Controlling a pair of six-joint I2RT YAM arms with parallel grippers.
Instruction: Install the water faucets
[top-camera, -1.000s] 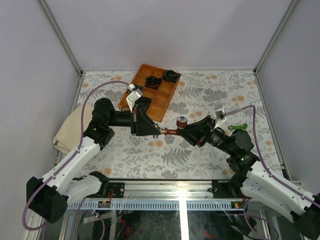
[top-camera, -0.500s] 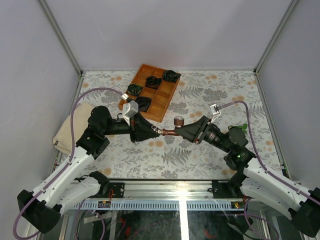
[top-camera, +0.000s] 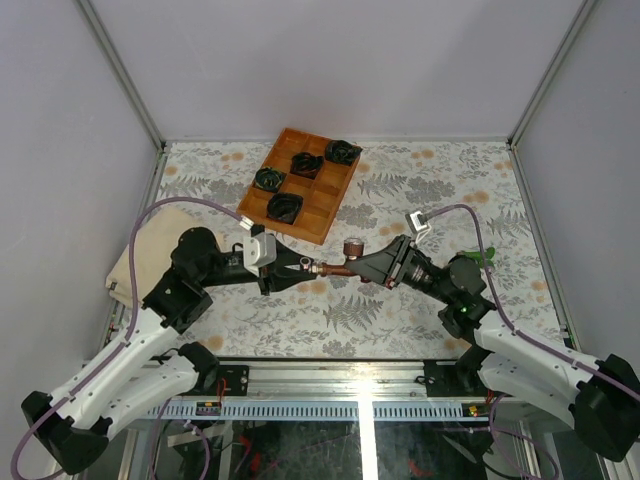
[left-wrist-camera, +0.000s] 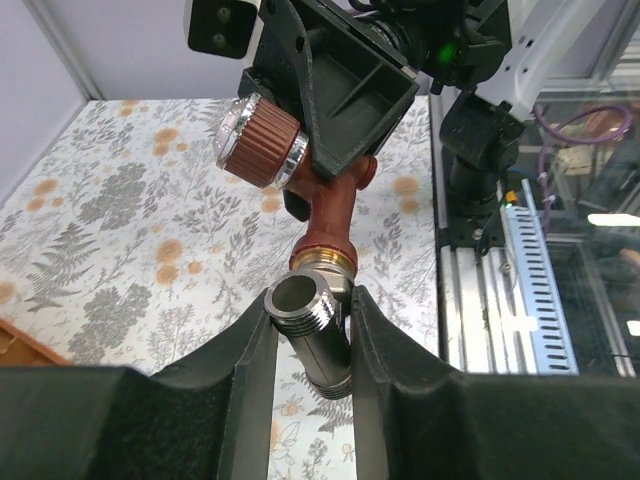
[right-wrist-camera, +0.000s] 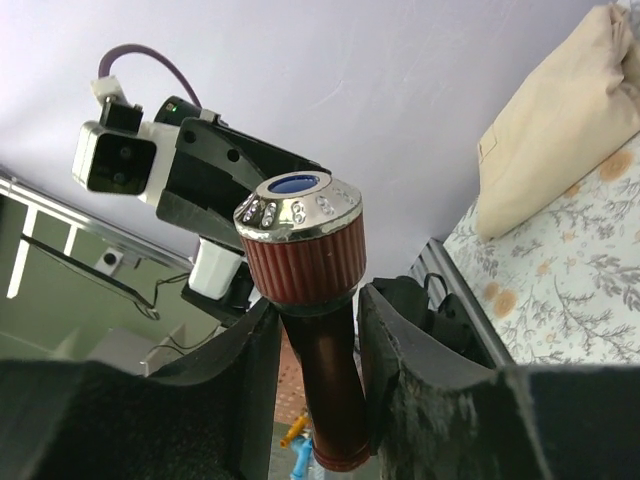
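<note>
- Right end effector is clamping the red-brown faucet over the tabletop.
- Left end effector is gripping a threaded fitting against its silvery end.
- Green faucet is lying beside the right arm; tray of coiled bundles is sitting behind.

On a flowery table, two grippers tip to tip in the middle. At the left gripper, fingers pinched tight on a small silvery piece. At the right gripper, fingers pinched tight on the red-brown faucet, round knob close to those fingers, far end touching the silvery piece. Just past the right arm, a bit of the green faucet, mostly hidden. Near the back, a wooden tray with four black-and-green coiled bundles, each in a box of its own. At the left edge, a folded beige cloth.
</note>
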